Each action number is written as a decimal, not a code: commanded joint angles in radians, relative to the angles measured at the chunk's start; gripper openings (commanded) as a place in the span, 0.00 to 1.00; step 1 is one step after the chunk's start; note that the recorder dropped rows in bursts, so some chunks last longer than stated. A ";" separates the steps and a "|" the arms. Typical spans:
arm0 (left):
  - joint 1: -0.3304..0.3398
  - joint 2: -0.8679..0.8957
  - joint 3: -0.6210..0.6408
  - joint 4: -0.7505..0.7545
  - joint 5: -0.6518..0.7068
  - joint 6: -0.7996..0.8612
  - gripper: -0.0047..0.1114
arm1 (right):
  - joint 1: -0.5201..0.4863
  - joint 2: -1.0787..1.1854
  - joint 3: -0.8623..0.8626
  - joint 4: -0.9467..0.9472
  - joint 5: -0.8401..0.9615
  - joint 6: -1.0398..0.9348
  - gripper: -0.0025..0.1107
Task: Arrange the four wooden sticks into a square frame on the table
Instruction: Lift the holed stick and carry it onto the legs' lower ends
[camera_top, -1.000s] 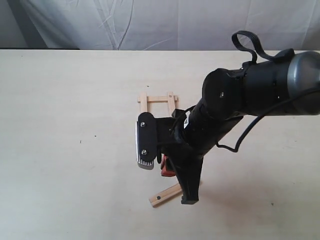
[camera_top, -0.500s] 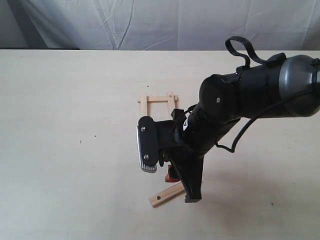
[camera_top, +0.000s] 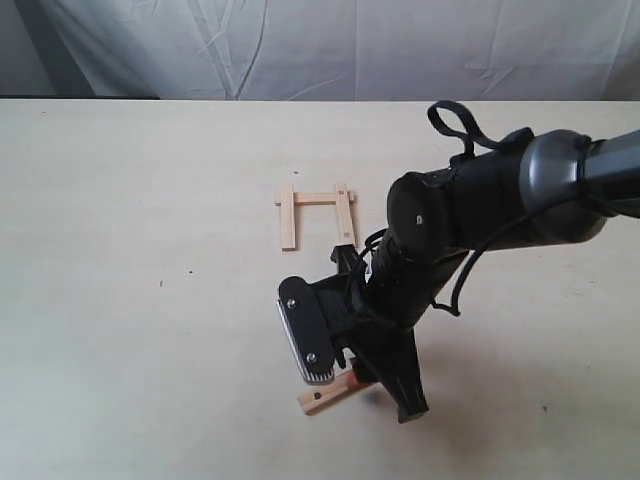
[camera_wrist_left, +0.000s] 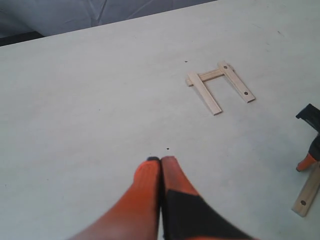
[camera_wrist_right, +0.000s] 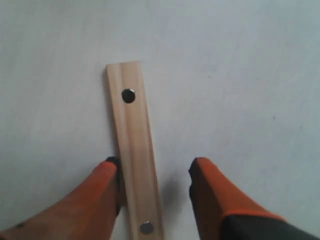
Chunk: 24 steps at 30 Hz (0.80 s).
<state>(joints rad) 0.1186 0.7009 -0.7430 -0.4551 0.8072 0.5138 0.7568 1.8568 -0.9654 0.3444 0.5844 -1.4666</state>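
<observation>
Tan wood: 3 sticks (camera_top: 316, 213) make a frame open on its near side, with free table (camera_top: 130, 300) all round. The 4th stick (camera_wrist_right: 135, 150) lies nearer, the right gripper (camera_wrist_right: 155, 167) part open astride it; the left gripper (camera_wrist_left: 161, 161) has its fingers pressed together.

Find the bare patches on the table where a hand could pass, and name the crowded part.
Bare: the wide table left of the three joined sticks, and the strip between them and the cloth backdrop. Crowded: beyond their open side, where the right gripper straddles the loose stick.
</observation>
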 joint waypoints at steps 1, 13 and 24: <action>-0.002 -0.008 0.007 0.001 -0.009 -0.008 0.04 | 0.002 0.035 0.004 -0.033 0.000 -0.026 0.42; -0.002 -0.008 0.007 0.001 -0.009 -0.008 0.04 | 0.002 0.062 0.004 -0.031 0.005 -0.026 0.04; -0.002 -0.008 0.007 0.019 -0.013 -0.008 0.04 | -0.050 0.000 -0.268 -0.229 0.058 0.215 0.02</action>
<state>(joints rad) 0.1186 0.7009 -0.7430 -0.4434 0.8057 0.5138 0.7440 1.8548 -1.1216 0.1886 0.6077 -1.3448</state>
